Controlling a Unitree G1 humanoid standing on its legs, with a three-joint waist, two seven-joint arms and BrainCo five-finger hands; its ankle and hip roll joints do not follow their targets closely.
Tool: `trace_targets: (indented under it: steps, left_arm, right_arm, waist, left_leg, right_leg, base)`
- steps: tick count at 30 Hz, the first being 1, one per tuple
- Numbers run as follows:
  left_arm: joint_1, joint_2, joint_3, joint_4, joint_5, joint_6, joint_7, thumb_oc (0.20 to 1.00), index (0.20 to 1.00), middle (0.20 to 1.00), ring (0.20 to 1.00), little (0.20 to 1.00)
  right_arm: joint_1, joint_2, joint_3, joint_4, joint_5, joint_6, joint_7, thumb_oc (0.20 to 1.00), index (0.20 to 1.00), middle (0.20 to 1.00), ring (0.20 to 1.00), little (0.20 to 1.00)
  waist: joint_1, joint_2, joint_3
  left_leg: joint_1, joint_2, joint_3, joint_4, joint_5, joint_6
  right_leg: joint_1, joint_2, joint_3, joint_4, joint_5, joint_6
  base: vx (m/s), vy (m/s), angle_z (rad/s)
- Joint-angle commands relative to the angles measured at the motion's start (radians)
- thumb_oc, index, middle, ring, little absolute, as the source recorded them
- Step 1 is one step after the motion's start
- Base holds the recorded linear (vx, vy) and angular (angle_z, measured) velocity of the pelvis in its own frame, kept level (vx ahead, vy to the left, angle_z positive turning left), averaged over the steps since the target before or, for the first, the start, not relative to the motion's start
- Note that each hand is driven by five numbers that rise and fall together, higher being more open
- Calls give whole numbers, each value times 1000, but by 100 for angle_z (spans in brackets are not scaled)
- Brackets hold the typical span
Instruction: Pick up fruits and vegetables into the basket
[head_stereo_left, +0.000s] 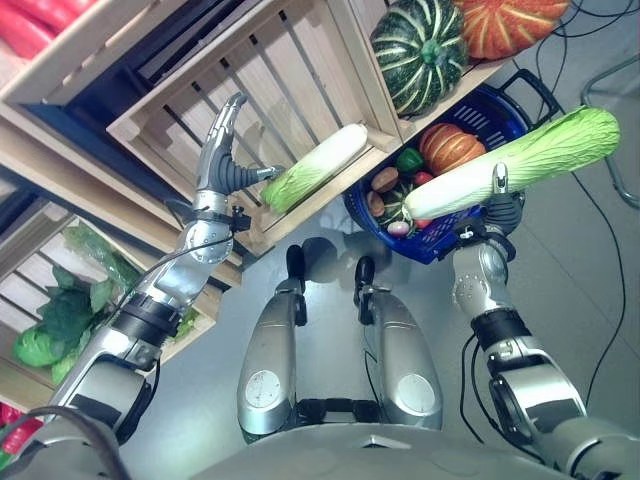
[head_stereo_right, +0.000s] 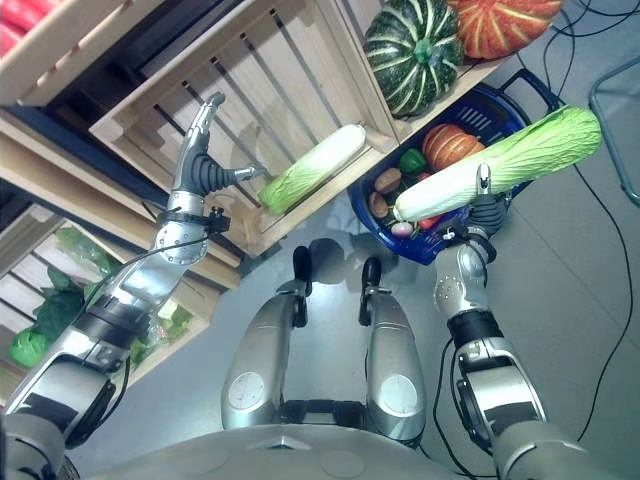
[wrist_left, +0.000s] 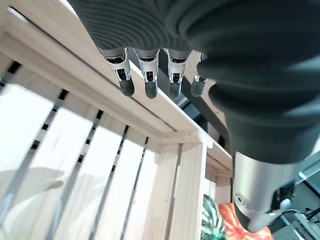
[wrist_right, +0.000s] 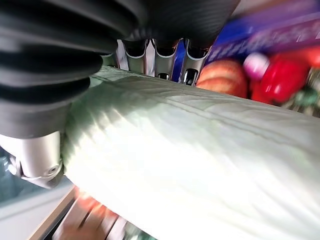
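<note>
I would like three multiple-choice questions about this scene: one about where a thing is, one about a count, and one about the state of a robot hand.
1. Where is the cabbage held by the right robot hand?
A. above the blue basket
B. inside the wooden crate
C. on the floor

2. How many long cabbages show?
A. one
B. two
C. four

3. What is the left robot hand doing?
A. gripping a pumpkin
B. holding the basket handle
C. open, holding nothing

Answers:
1 A: the held cabbage lies across the right robot hand, over the blue basket.
2 B: a second cabbage lies on the wooden crate.
3 C: the left robot hand has straight fingers by the crate slats.
</note>
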Motion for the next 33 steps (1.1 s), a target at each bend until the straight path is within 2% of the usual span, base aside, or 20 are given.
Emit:
trace_targets:
  steps: [1,6,11,12,13,14,20,25,33]
  left_arm:
    - [-58,-38,-22,-12,-5,-44,69,1000,1000,1000,1000,1000]
    - [-137,-67,-65,49,14,-63,106,1000,1000,1000,1000,1000]
    - [-202,-79,-96,100,43,-61,153,1000,1000,1000,1000,1000]
    - [-216,-83,-102,117,51,-64,181,1000,1000,1000,1000,1000]
    - [-226,-89,-106,135,62,-64,200,1000,1000,1000,1000,1000]
    - [-246,-99,-111,171,73,-62,237,1000,1000,1000,1000,1000]
    - [-312,-129,-126,322,174,-99,367,1000,1000,1000,1000,1000]
    - [-360,-154,-126,475,221,-104,461,1000,1000,1000,1000,1000]
    - [-449,-184,-142,664,262,-84,501,1000,1000,1000,1000,1000]
  right_arm:
    - [-63,-47,-33,0,31,1,-32,200,200,200,200,200]
    - [-174,-69,-58,155,37,41,-22,200,200,200,200,200]
    - [-259,-98,-37,215,47,127,-18,200,200,200,200,200]
    - [-271,-99,-29,224,41,137,-23,388,388,388,388,388]
    - [-278,-96,-24,227,33,141,-28,718,718,718,718,718]
    - [-286,-90,-13,226,22,148,-36,1000,1000,1000,1000,1000]
    - [-307,-61,9,245,15,166,-28,1000,1000,1000,1000,1000]
    - [-286,-24,34,224,39,164,-25,1000,1000,1000,1000,1000]
    - [-266,13,63,211,77,133,-9,1000,1000,1000,1000,1000]
  waist:
    - [8,0,-24]
    - [25,15,-24]
    - [27,27,-24]
    - [28,28,-24]
    - [27,28,-24]
    - [24,25,-24]
    - [12,11,-24]
    - [-6,-17,-24]
    - [-37,-47,-24]
  left_leg:
    - [-112,-38,12,215,-193,-15]
    - [-234,-63,17,299,-224,-4]
    - [-312,-68,25,350,-239,2]
    - [-325,-69,26,358,-241,3]
    - [-333,-70,25,363,-242,5]
    - [-344,-71,25,373,-245,8]
    - [-355,-71,28,390,-248,6]
    - [-357,-60,32,391,-245,4]
    - [-385,-43,37,404,-243,3]
  right_leg:
    - [-33,-13,-20,28,9,58]
    - [-167,-27,-25,138,-14,56]
    - [-265,-29,-22,209,-22,58]
    - [-281,-28,-19,222,-23,58]
    - [-294,-27,-18,232,-24,58]
    - [-309,-26,-15,248,-27,59]
    - [-326,-15,-8,260,-22,65]
    - [-331,4,-2,259,-15,69]
    - [-360,26,10,273,-12,72]
  base:
    - [-69,24,9]
    - [-28,6,14]
    - [4,17,6]
    - [0,0,0]
    - [36,7,2]
    - [47,-7,1]
    - [59,-19,0]
    - [45,-36,-5]
    - [17,-21,-11]
